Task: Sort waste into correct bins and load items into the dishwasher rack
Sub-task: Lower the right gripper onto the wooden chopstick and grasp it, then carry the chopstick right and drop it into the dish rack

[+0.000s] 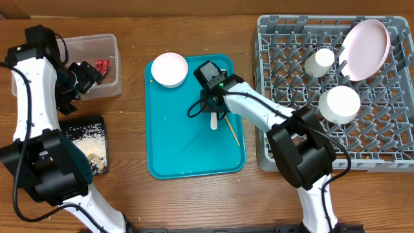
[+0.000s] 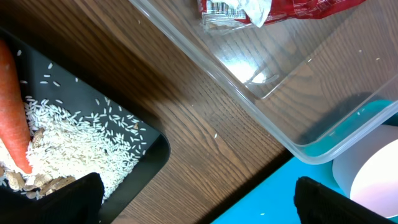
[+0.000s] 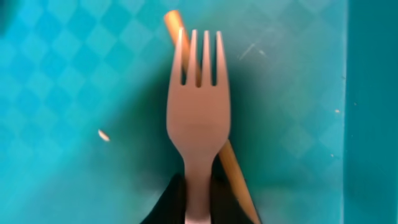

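While the right gripper is clamped tight on the handle of the fork, the left gripper stands fully open with nothing between its fingers. The fork points its tines away from the right wrist camera, over the teal tray. The stick runs slantwise under it, one end showing beside the tines. Whether the fork touches the tray cannot be told. One pale scrap lies on the teal tray left of the fork.

Seen from overhead, the right gripper is near the middle of the teal tray, and a bowl sits in that tray's far left corner. The left gripper hangs at the near edge of the tub, above the bare table between tub and black tray. In the tub lies the wrapper, red, with a barcode on a white patch; its digits are too small to read. The black tray holds the rice and the carrot, which rests on the rice.

The rack holds the plate tilted in its far right corner, the cup just left of the plate, and a second bowl upside down nearer the middle
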`<state>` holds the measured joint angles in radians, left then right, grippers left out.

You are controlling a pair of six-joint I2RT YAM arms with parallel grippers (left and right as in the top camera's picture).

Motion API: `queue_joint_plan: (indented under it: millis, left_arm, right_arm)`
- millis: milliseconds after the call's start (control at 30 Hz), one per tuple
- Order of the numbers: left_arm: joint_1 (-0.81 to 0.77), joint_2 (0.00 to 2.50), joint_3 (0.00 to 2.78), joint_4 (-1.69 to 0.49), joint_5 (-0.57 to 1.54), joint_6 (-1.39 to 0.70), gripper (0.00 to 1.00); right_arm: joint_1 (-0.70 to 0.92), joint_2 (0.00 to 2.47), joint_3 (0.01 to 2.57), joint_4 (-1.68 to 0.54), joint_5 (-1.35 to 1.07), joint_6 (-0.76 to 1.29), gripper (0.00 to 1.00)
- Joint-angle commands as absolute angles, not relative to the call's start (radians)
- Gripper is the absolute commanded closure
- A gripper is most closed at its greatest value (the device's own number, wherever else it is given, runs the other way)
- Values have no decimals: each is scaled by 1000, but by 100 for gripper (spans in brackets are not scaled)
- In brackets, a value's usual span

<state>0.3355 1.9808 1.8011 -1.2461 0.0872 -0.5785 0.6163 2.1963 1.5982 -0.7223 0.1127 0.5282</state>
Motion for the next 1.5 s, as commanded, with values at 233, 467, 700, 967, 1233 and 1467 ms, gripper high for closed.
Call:
queue_joint_plan:
  millis: [233, 467, 700, 967, 1233, 1467]
  left_arm:
    - [334, 1974, 1804, -1248, 94, -599, 0]
    - [334, 1974, 1804, -1248, 94, -599, 0]
    - [334, 1974, 1804, -1248, 94, -599, 0]
    - [334, 1974, 1804, -1248, 94, -599, 0]
    - [334, 1974, 1804, -1248, 94, -599, 0]
    - [334, 1974, 1804, -1248, 94, -599, 0]
  right_arm:
    - [620, 2264, 1620, -831, -57, 524, 96]
    - [558, 2135, 1691, -899, -268, 404, 96]
    - [410, 1980, 1753, -1016, -336, 293, 96]
    - [324, 1942, 1736, -1076, -342, 282, 82]
    - [468, 1948, 1567, -937, -160, 514, 67]
    - [604, 2019, 1509, -885, 62, 717, 67]
